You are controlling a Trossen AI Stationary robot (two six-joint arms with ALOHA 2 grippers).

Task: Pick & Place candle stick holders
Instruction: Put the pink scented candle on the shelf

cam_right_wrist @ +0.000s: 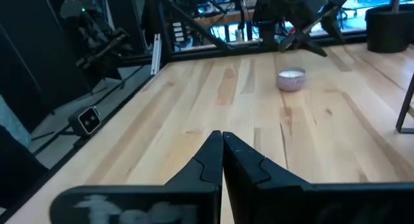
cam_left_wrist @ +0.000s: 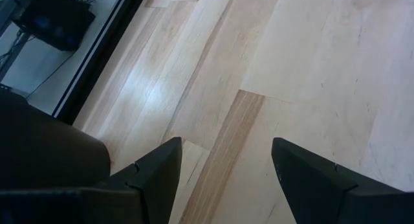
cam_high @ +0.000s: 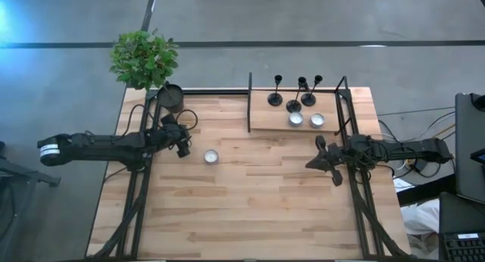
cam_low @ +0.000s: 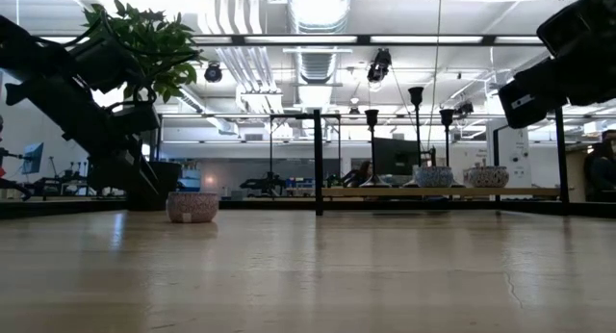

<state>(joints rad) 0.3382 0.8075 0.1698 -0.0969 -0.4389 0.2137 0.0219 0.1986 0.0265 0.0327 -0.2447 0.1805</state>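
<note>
The wooden bench (cam_high: 250, 209) fills most of the high view, its pale planks framed by dark rails along both sides. At its far edge a raised wooden shelf (cam_high: 261, 120) sits between black uprights. Off the far left corner stands a leafy green plant (cam_high: 142, 57) in a dark pot (cam_high: 171, 98).

The left arm (cam_high: 98, 147) reaches in from the left side, and the left gripper (cam_high: 182, 145) hangs over the bench near the pot, just left of a small white tealight cup (cam_high: 211, 156) that stands alone on the planks. In the left wrist view its fingers (cam_left_wrist: 155, 175) are spread wide with only bare wood between them, holding nothing.

The right arm (cam_high: 402, 150) comes in from the right side, and the right gripper (cam_high: 324, 160) hovers above the bench in front of the shelf, near its right upright. In the right wrist view its fingers (cam_right_wrist: 206, 160) are pressed together and empty.

The three candle stick holders (cam_high: 293, 104) stand upright on the shelf, close together toward its back and right: one to the left (cam_high: 275, 98), one in the middle and one to the right (cam_high: 308, 98). In the low view their thin stems and cup tops rise above the shelf. Two more tealight cups (cam_high: 296, 119) sit side by side on the shelf just in front of them, the second (cam_high: 317, 120) to the right.
</note>
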